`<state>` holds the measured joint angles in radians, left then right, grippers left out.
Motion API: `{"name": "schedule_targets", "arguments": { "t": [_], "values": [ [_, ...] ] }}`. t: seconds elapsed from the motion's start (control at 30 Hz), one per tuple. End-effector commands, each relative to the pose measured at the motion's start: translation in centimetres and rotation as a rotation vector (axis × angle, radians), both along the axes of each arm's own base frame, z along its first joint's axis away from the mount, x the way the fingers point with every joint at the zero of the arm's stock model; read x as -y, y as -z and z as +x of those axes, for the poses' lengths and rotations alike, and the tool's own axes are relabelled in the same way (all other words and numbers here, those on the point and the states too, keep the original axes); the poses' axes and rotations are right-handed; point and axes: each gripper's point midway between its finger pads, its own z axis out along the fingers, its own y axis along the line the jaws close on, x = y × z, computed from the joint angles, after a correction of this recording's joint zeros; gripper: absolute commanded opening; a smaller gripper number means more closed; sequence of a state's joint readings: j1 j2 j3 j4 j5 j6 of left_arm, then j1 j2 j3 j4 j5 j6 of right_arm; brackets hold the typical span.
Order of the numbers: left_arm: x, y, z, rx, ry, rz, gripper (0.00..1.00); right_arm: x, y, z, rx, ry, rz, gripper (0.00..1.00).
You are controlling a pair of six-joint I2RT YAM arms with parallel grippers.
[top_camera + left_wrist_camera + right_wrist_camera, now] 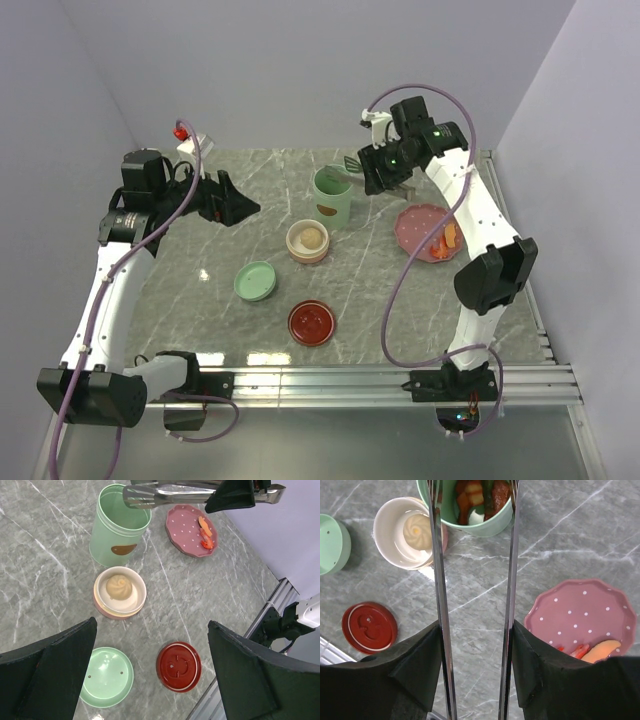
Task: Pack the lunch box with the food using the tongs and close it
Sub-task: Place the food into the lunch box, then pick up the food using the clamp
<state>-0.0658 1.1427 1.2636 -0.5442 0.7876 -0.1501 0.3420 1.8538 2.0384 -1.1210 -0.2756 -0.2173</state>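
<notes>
The lunch box is a tall green tin (332, 196) (119, 527) (465, 510), standing open with reddish-brown and orange food (470, 495) inside. More orange food (448, 238) (205, 532) (600, 651) lies on the pink dotted plate (415, 225) (182, 527) (580, 612). My right gripper (385, 170) (476, 630) is shut on the silver tongs (170, 494) (437, 580), a finger against each arm. The arms stand apart, with their tips over the tin's mouth. My left gripper (235, 205) (152, 625) hangs open and empty above the table, left of the tin.
A cream bowl (308, 240) (120, 591) (412, 532) holding a white bun sits in front of the tin. A green lid (256, 281) (106, 677) (332, 542) and a red lid (312, 323) (179, 666) (369, 627) lie nearer the front rail.
</notes>
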Motion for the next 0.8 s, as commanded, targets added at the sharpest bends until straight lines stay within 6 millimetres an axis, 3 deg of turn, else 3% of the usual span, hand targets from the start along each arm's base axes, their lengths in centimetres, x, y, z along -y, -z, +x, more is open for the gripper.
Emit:
{"name": "schedule_targets", "arguments": {
  "t": [0.0, 0.07, 0.1, 0.17, 0.2, 0.23, 0.3, 0.37, 0.4, 0.47, 0.5, 0.6, 0.7, 0.77],
  "values": [
    [-0.2, -1.4, 0.2, 0.057, 0.003, 0.008, 0.99, -0.1, -4.4, 0.6, 0.131, 0.032, 0.04, 0.6],
    [-0.1, -1.5, 0.2, 0.06, 0.005, 0.008, 0.99, 0.7, -4.7, 0.1, 0.143, 0.051, 0.029, 0.59],
    [-0.1, -1.6, 0.1, 0.063, 0.005, 0.008, 0.99, 1.3, -5.8, -0.6, 0.167, 0.059, 0.035, 0.59],
    [-0.2, -1.7, 0.1, 0.067, 0.004, 0.01, 0.99, 2.8, -5.0, -1.6, 0.134, 0.091, 0.032, 0.57],
    [-0.2, -1.7, 0.1, 0.07, 0.006, 0.01, 0.99, 3.4, -5.8, -2.7, 0.147, 0.094, 0.049, 0.57],
    [-0.1, -1.7, 0.1, 0.068, 0.008, 0.007, 1.0, 4.2, -4.3, -3.4, 0.108, 0.102, 0.031, 0.56],
    [-0.1, -1.8, 0.0, 0.07, 0.011, 0.006, 0.99, 6.7, -4.3, -4.4, 0.111, 0.153, 0.026, 0.55],
    [-0.1, -1.8, -0.1, 0.073, 0.012, 0.008, 0.99, 8.8, -2.6, -5.8, 0.046, 0.179, 0.025, 0.54],
    [-0.1, -1.9, -0.2, 0.076, 0.01, 0.009, 0.99, 11.4, -2.3, -6.0, 0.032, 0.239, 0.025, 0.53],
    [-0.1, -2.0, -0.2, 0.079, 0.01, 0.009, 1.0, 13.7, -0.4, -7.4, -0.03, 0.259, -0.009, 0.52],
    [-0.1, -2.0, -0.2, 0.078, 0.011, 0.007, 0.99, 16.4, 0.6, -8.0, -0.053, 0.33, -0.03, 0.51],
    [0.0, -1.9, -0.2, 0.074, 0.017, 0.001, 0.99, 20.8, 2.4, -9.1, -0.054, 0.413, -0.128, 0.51],
    [0.0, -1.7, -0.3, 0.074, 0.017, -0.003, 0.99, 23.7, 4.0, -9.9, -0.094, 0.467, -0.196, 0.5],
    [0.0, -1.8, -0.2, 0.082, 0.016, -0.003, 1.0, 24.4, 4.8, -9.9, -0.123, 0.477, -0.201, 0.5]
  ]
}}
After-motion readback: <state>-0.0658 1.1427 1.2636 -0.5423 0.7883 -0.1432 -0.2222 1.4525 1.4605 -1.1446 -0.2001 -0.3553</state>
